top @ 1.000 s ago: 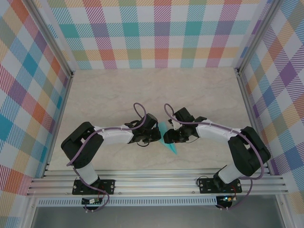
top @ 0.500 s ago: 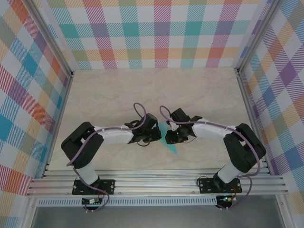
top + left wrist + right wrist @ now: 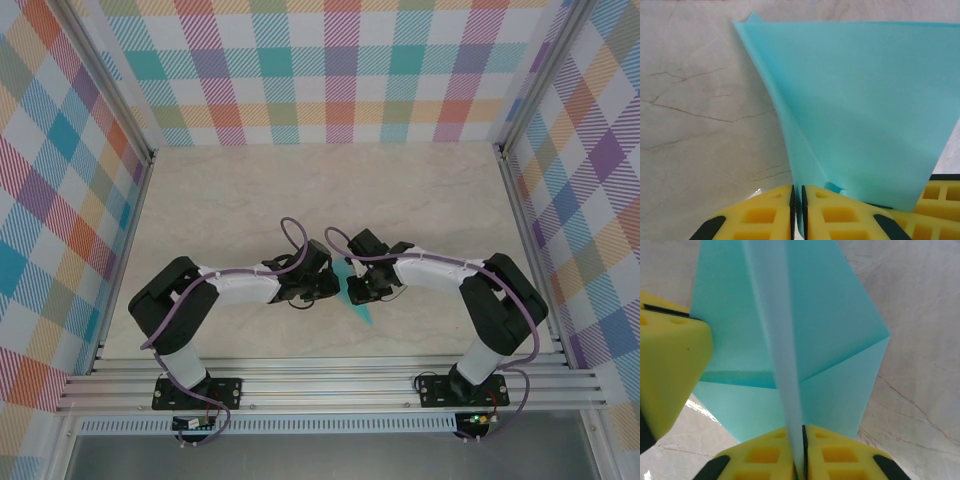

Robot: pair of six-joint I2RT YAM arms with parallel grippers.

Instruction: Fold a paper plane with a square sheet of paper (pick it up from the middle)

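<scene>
- paper plane [image 3: 855,100]: cyan, part-folded, centre ridge raised. Sits btw both arms, mid-front of counter [image 3: 700,100].
- Handling, my call: v. light, thin, floppy, slick, and crumples or tears easily. Best hold is the layered fold nr the crease, w/ a gentle pinch.
- left tool [image 3: 798,210]: clamped on the paper's edge.
- right tool [image 3: 803,452]: clamped on the centre ridge.
- Top view: tip pokes toward near edge, but still over the counter.
</scene>
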